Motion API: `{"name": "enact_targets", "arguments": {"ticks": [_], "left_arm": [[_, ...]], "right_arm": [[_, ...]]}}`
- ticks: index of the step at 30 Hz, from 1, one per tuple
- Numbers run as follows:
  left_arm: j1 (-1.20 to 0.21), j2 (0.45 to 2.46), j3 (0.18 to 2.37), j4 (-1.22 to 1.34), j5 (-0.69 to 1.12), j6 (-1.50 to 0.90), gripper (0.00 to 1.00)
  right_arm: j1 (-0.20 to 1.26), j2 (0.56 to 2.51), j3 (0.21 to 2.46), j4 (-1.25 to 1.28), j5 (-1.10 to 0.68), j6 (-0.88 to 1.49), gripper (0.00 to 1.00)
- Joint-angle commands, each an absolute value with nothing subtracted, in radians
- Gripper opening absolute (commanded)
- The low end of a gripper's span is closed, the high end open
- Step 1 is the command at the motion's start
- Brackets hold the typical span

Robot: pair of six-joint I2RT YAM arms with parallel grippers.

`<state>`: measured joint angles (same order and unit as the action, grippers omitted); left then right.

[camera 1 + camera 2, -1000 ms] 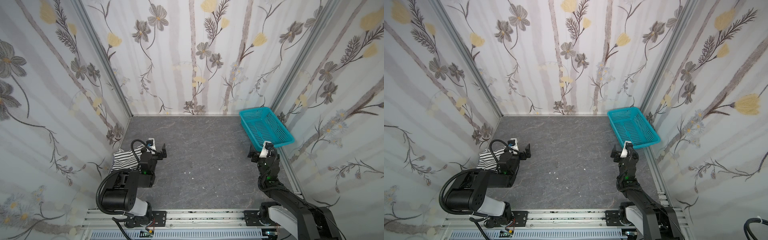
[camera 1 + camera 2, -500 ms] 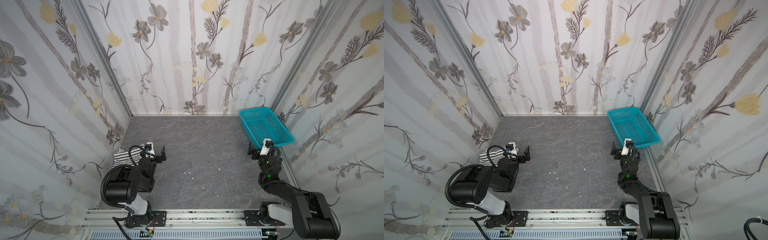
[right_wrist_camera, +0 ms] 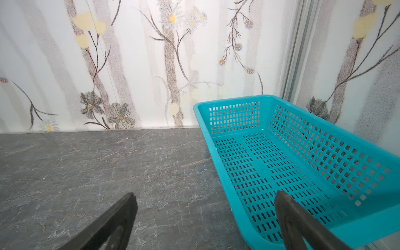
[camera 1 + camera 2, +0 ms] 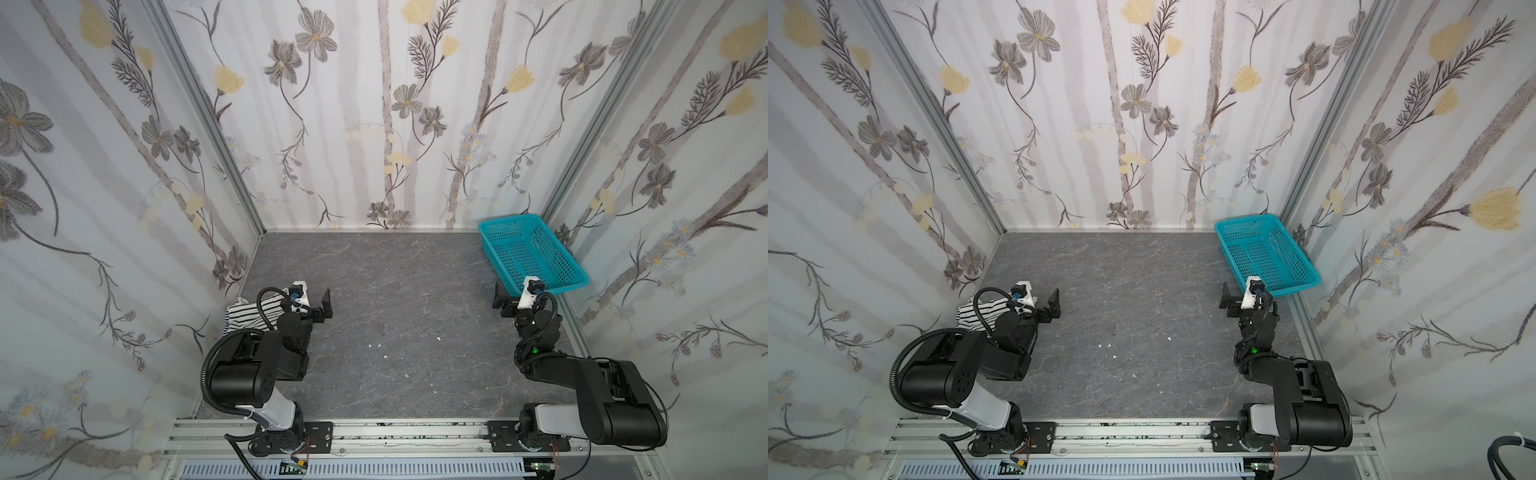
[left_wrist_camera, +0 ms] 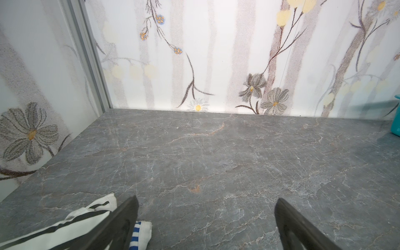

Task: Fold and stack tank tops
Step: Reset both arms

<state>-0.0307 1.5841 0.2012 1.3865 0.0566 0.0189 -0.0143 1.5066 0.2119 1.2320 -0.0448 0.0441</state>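
The tank tops lie in a pile against the left wall: the white one with wide black stripes (image 4: 249, 311) (image 4: 976, 313) (image 5: 65, 229) on top, and an edge of the fine navy-striped one (image 5: 138, 234) showing beneath it. My left gripper (image 4: 312, 304) (image 4: 1043, 305) (image 5: 206, 207) hovers open just right of the pile. One of its fingers (image 5: 123, 216) is over the pile's edge, and nothing is between the jaws. My right gripper (image 4: 515, 297) (image 4: 1241, 298) (image 3: 205, 205) is open and empty at the near end of the basket.
A teal perforated basket (image 4: 507, 220) (image 4: 1246, 221) (image 3: 233, 100) stands empty at the back right by the wall. Small white specks (image 4: 378, 345) dot the grey stone tabletop. Flowered walls close in three sides. Both arms are folded low near the front rail.
The right arm's elbow has drawn in, while the grippers stayed nearly in place. The tank tops and the basket have not moved.
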Motion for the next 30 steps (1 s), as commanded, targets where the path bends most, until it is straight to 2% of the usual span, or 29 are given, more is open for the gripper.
{"name": "enact_targets", "arguments": {"ticks": [1, 30], "left_arm": [[-0.029, 1.585, 0.207, 1.399, 0.053, 0.003, 1.0], [-0.033, 1.584, 0.211, 1.388, 0.036, 0.0, 1.0]], "right_arm": [[-0.014, 1.51, 0.211, 1.293, -0.049, 0.03, 1.0], [-0.012, 1.511, 0.212, 1.296, -0.049, 0.027, 1.0]]}}
